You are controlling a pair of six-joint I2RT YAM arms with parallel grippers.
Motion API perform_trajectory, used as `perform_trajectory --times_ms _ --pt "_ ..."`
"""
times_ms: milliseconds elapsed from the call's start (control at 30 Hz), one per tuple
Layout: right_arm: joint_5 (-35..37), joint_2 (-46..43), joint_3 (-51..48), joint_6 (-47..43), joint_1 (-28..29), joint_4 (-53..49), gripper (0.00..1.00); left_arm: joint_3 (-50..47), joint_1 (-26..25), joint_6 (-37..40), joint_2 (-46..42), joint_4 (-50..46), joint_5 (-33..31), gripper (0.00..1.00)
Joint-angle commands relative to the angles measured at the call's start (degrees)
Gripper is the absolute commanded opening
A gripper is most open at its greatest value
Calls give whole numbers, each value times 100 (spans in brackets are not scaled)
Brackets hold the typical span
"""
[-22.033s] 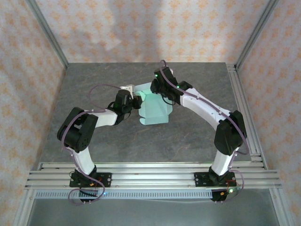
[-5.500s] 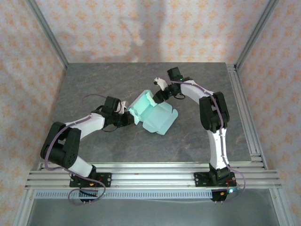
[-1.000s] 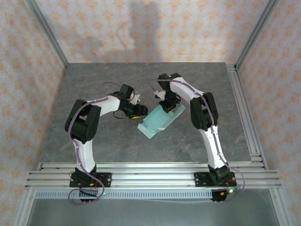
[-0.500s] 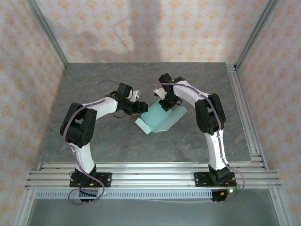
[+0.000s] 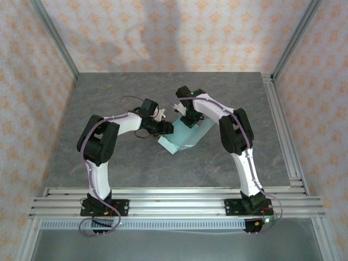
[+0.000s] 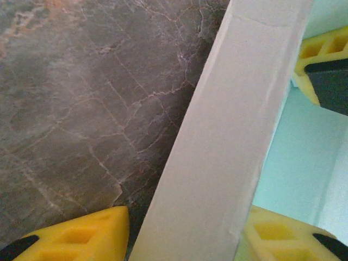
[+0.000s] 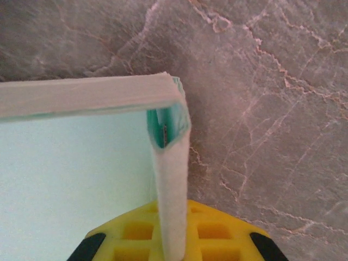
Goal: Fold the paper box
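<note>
Done: paper box (image 5: 186, 137) walls up.
Remaining: closing it, I judge.
My right pincer (image 7: 173, 242): pinching a wall.
My left pincer (image 6: 179, 242): apart, straddling wall.

Paper box (image 5: 184, 137) at table (image 5: 109, 98) centre

The paper box (image 5: 185, 137) is a pale mint green, its card edges near white up close. Under it the table (image 5: 109, 157) is dark grey like stone, veined with pale cracks and a rusty tinge. The walls (image 5: 163, 32) are peach with an orange floral repeat. The arms (image 5: 122, 120) are white and black, their pads (image 6: 81, 236) yellow, the cables (image 5: 130, 99) perhaps mauve.
</note>
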Motion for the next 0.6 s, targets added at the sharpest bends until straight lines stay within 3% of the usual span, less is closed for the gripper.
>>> perform_trajectory --times_ms 0,133,300,567 --pt "753 402 78 224 109 -352 1 136 -116 -60 94 -32 259 48" --pt "758 287 -59 336 126 -220 5 161 -124 10 50 -162 157 47" --pt "178 -149 -251 406 102 266 21 184 -117 113 28 -347 -39 47" --pt "-362 -365 -158 532 -37 371 32 119 -119 161 43 -427 -153 47"
